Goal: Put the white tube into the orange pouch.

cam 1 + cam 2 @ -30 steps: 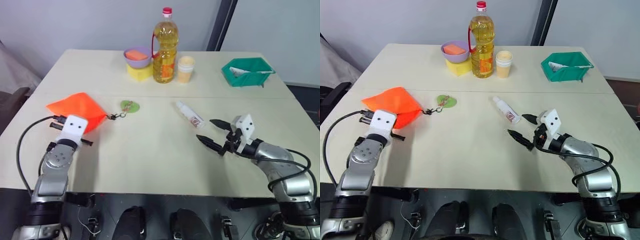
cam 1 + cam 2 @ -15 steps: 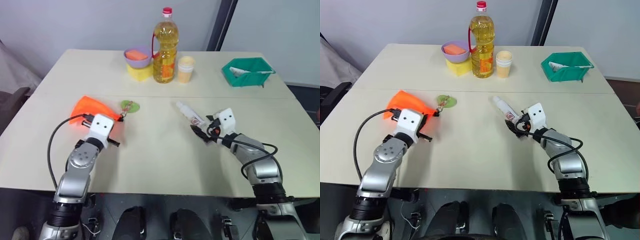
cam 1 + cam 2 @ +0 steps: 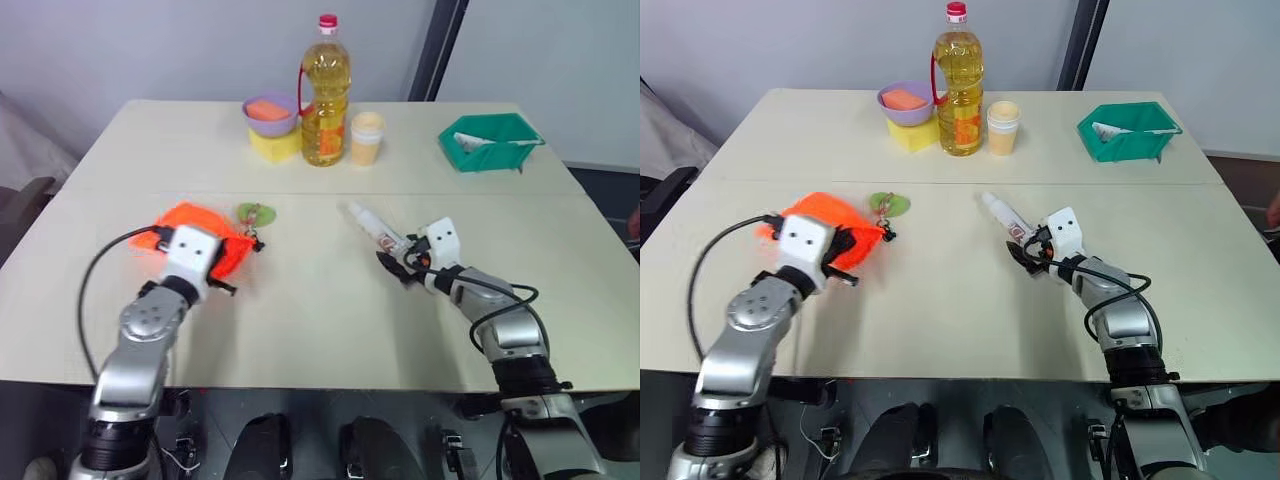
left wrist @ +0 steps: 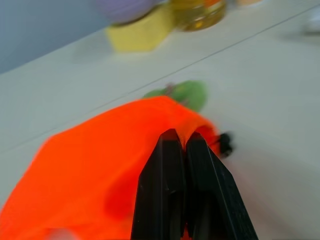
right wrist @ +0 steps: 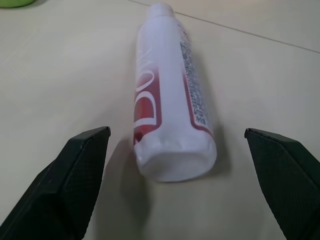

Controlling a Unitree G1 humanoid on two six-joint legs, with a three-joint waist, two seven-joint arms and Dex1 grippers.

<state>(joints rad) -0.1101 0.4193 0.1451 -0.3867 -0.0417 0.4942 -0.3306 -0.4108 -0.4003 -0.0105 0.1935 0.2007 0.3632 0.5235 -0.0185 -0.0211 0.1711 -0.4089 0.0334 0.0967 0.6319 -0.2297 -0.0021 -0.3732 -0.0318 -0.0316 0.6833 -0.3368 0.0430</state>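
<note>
Left end effector (image 4: 182,137) pinches the pouch (image 3: 195,235), centre-left
Right end effector (image 5: 177,150) gapes wide around the tube (image 5: 170,115), centre-right on the bench (image 3: 300,300)

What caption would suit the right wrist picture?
Open gripper lined up on a white tube lying on the table.

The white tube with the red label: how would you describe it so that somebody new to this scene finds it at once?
On the pale beige table, look near the middle, in front of the tall yellow oil bottle and toward the robot's right. There the small slim white plastic tube lies flat between the open fingers of the right gripper. Nothing else is white, lying down and red-labelled.
</note>
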